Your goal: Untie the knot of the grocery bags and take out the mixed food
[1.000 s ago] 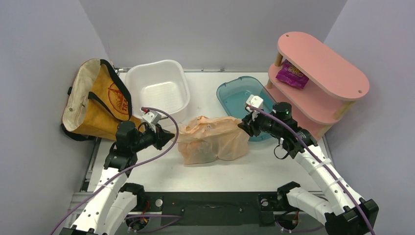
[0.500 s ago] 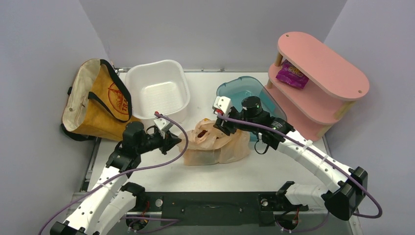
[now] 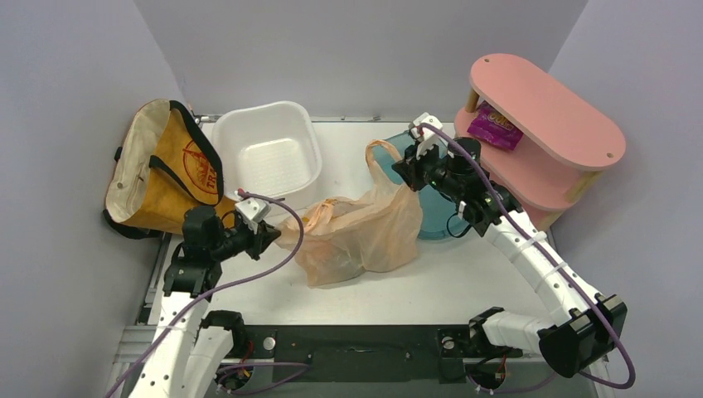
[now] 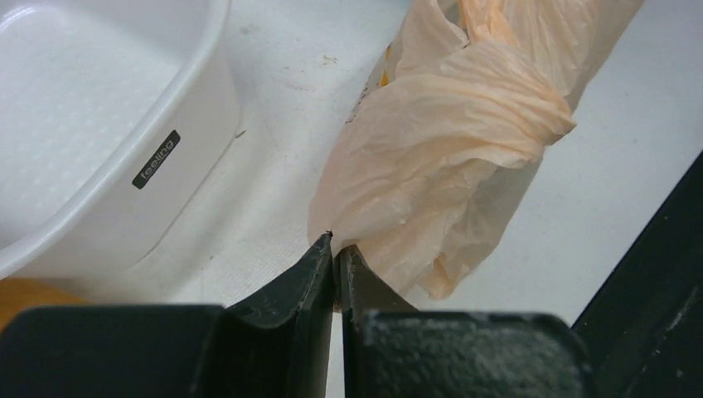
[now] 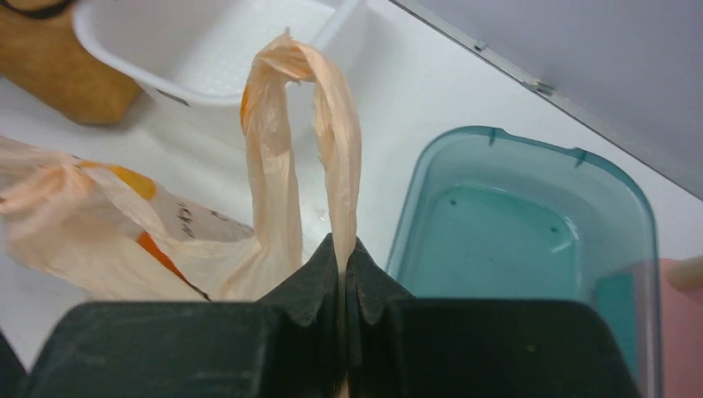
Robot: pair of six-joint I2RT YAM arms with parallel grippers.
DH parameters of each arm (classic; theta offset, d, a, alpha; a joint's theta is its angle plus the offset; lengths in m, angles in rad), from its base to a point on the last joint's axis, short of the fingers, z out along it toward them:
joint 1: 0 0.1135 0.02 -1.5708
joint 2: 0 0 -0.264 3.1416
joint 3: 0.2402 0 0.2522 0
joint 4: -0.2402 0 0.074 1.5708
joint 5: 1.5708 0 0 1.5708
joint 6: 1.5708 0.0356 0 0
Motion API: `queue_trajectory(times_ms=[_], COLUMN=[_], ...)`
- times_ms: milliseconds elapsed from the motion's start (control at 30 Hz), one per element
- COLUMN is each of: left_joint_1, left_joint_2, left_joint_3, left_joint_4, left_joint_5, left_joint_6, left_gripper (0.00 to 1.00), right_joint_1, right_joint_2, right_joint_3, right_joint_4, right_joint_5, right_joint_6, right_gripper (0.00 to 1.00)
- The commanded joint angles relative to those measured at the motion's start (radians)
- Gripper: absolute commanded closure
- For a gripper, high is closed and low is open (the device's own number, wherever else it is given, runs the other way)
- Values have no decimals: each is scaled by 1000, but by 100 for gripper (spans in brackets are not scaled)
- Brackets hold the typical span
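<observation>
From above, the thin translucent peach plastic bag point(image 3: 356, 236) lies on the table point(image 3: 464, 278), left gripper point(image 3: 276, 235) at its nine o'clock, right gripper point(image 3: 404, 172) at one o'clock; the left wrist view shows jaws clenched on a bunched fold, the right wrist view jaws clenched on a loop handle point(image 5: 327, 124), and the knot is already undone, the bag's mouth being pulled open.

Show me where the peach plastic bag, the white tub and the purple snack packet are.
peach plastic bag point(image 3: 365, 236): top view, its bulging body.
white tub point(image 3: 269, 157): top view, its bare floor.
purple snack packet point(image 3: 494, 127): top view, its front face.
</observation>
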Motion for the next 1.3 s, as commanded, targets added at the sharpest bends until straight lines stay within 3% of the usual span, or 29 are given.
queue_trajectory(times_ms=[0, 67, 133, 233, 333, 500, 667, 833, 1033, 1133, 1167, 1267], left_joint_1=[11, 9, -5, -114, -237, -390, -453, -424, -319, -244, -186, -104], left_joint_2=[86, 133, 186, 287, 340, 462, 667, 695, 588, 534, 500, 443], left_joint_3=[163, 267, 392, 579, 626, 601, 649, 555, 350, 313, 296, 273], left_joint_4=[-111, -127, -113, -110, -76, 79, 86, 41, -182, -340, -362, -396], left_joint_5=[116, 152, 199, 201, 148, 91, 0, -40, -320, -422, -415, -371], left_joint_6=[166, 165, 85, -43, -77, -80, -88, -42, 93, 238, 291, 354], left_gripper=[81, 63, 55, 52, 52, 76, 89, 93, 87, 72, 65, 55], right_joint_1=[25, 52, 77, 100, 112, 119, 108, 55, -17, -82, -108, -141], right_joint_2=[-24, -16, -12, -15, -22, -36, -63, -94, -146, -171, -173, -155], right_joint_3=[6, 22, 40, 46, 42, 46, 28, -3, -36, -50, -54, -55], right_joint_4=[200, 227, 237, 262, 272, 272, 264, 240, 135, 30, -22, -97], right_joint_5=[-108, -111, -104, -100, -92, -85, -71, -68, -65, -61, -60, -70], right_joint_6=[271, 297, 316, 354, 380, 405, 414, 454, 420, 323, 304, 248], right_gripper=[100, 100, 100, 100, 100, 100, 100, 100, 100, 100, 100, 100])
